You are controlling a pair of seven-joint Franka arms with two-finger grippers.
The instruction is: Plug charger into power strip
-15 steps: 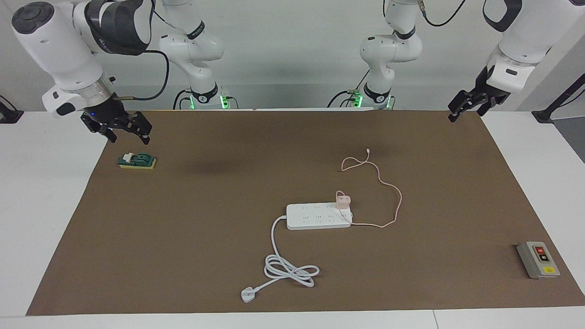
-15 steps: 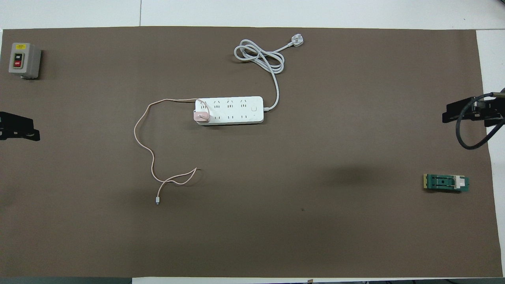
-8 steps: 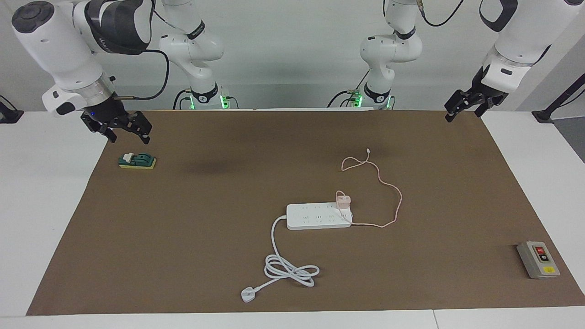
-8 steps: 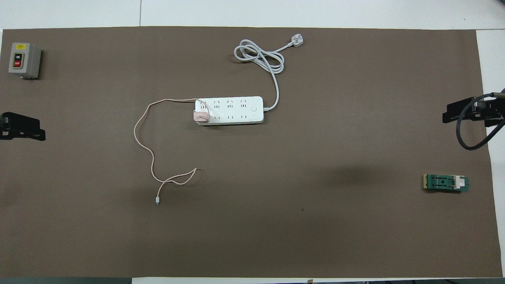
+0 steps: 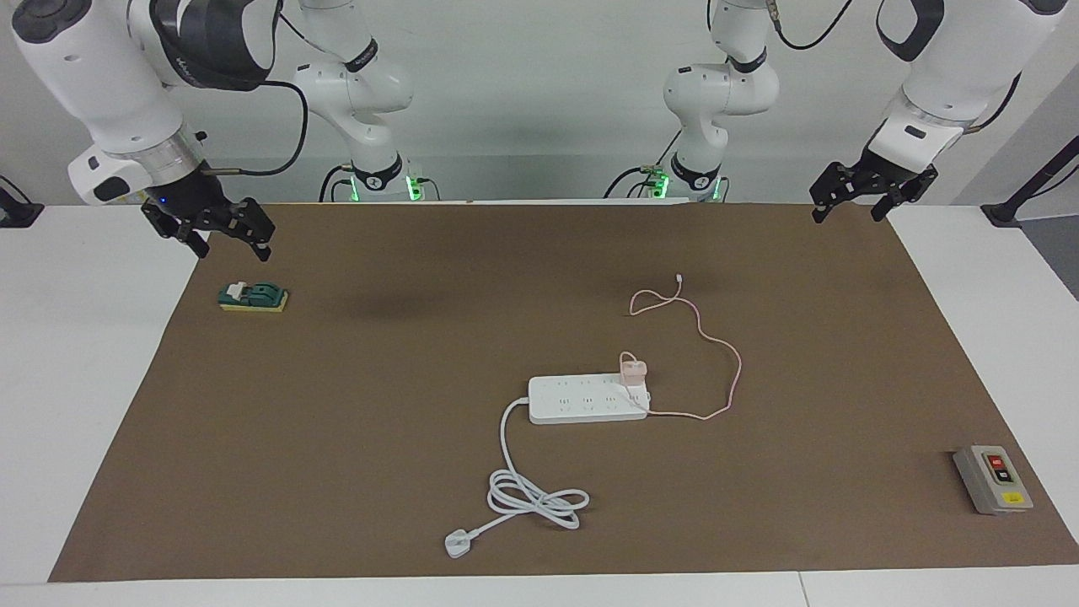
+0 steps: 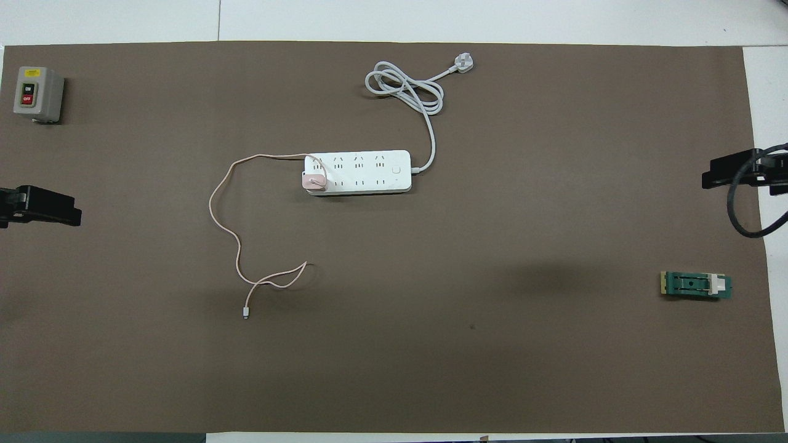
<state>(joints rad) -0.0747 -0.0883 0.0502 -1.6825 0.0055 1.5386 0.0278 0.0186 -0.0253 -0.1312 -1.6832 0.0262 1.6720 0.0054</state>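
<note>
The white power strip (image 5: 582,399) (image 6: 363,172) lies mid-mat, its long side running across the table. The pale-pink charger (image 5: 633,371) (image 6: 314,181) stands upright on the strip's end socket, toward the left arm's end. Its thin pink cable (image 5: 735,371) (image 6: 215,209) loops over the mat nearer to the robots. My left gripper (image 5: 847,215) (image 6: 46,207) hangs open and holds nothing, over the mat's edge at its own end. My right gripper (image 5: 234,251) (image 6: 732,175) is open too, raised over the mat's edge at the right arm's end, farther from the robots than a green block.
The strip's thick white cord (image 5: 535,499) (image 6: 406,92) coils farther from the robots and ends in a flat plug (image 5: 458,545). A grey button box (image 5: 993,479) (image 6: 37,92) sits at the left arm's end. A green-and-yellow block (image 5: 253,297) (image 6: 695,285) lies nearer to the robots than the right gripper.
The left gripper has slid a little inward over the mat and turned. The right gripper has drawn slightly back toward its end of the table. Charger, cable and strip have not moved.
</note>
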